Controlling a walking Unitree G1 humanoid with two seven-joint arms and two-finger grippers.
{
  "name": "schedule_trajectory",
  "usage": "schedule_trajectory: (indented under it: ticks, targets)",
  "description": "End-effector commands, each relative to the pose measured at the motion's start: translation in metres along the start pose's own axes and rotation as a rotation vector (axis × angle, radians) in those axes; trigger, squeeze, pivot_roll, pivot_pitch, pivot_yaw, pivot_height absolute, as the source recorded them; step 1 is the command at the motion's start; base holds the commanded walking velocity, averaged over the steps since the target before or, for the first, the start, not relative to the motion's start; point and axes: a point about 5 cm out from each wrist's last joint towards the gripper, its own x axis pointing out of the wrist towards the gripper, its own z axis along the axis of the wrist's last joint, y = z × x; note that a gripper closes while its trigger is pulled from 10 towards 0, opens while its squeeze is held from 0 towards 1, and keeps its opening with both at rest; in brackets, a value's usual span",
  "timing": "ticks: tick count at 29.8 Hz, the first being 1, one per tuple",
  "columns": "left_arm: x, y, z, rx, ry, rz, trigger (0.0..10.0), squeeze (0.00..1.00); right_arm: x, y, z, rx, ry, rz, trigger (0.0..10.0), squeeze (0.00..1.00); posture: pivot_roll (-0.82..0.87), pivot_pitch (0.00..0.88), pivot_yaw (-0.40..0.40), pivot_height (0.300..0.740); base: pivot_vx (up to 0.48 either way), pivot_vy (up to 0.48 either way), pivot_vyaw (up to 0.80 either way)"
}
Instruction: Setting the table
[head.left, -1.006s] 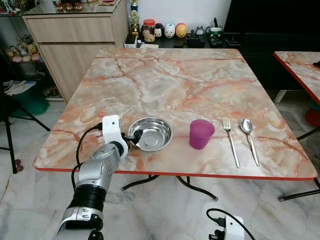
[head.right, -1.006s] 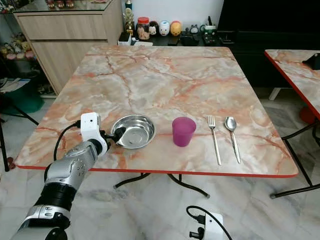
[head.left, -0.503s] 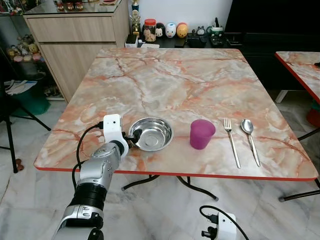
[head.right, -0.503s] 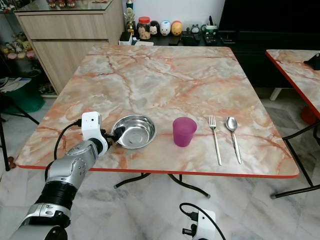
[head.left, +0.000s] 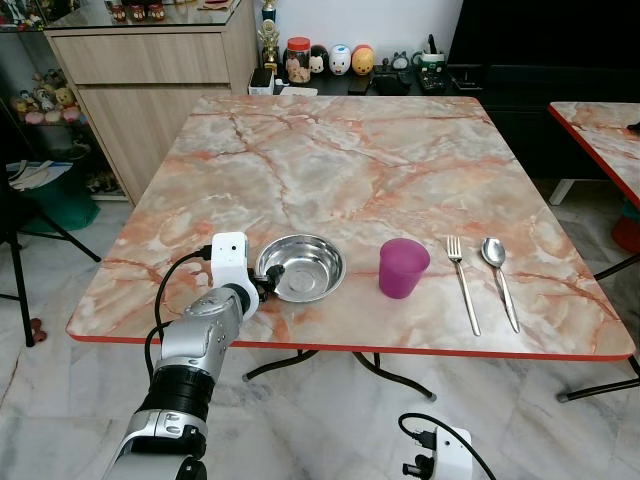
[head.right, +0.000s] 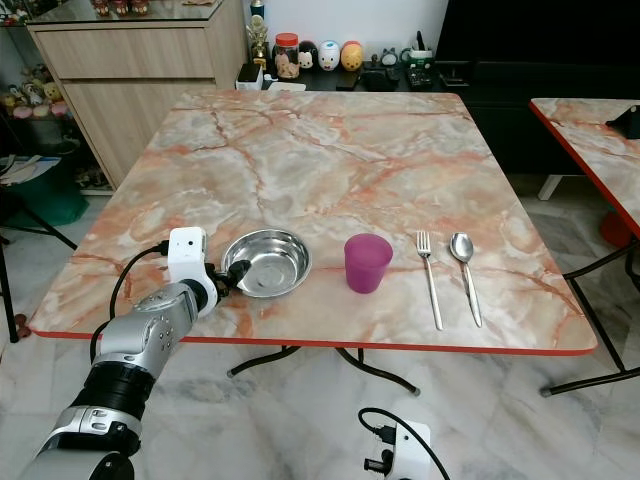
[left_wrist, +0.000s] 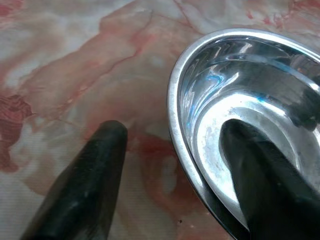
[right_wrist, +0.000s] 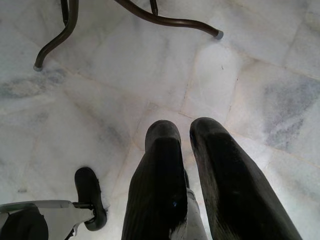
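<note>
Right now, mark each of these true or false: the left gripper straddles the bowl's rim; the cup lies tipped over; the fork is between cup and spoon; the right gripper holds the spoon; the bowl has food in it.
1. The left gripper has one finger inside the steel bowl and one outside its rim: true.
2. The purple cup lies tipped over: false, it stands upright.
3. The fork lies between cup and spoon: true.
4. The right gripper holds the spoon: false, it hangs empty above the floor.
5. The bowl has food in it: false, empty.
</note>
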Motion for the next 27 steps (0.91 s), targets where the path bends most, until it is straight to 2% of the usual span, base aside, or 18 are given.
schedule_trajectory:
  ticks: [1,27]
  targets:
    - [0.0003,-0.0018,0.0033,0.011,0.002,-0.001,0.0,0.00,0.0003,-0.0001,0.0008,-0.006,0.002,-0.001,10.0,0.00,0.05,0.000,0.001,0.740,0.000,0.000,0.00]
    - [-0.0012,-0.0008,0.0054,0.039,-0.021,0.001,0.0,0.00,0.0004,-0.0012,0.0012,-0.013,0.003,0.001,10.0,0.00,0.06,0.000,-0.002,0.740,0.000,0.000,0.00]
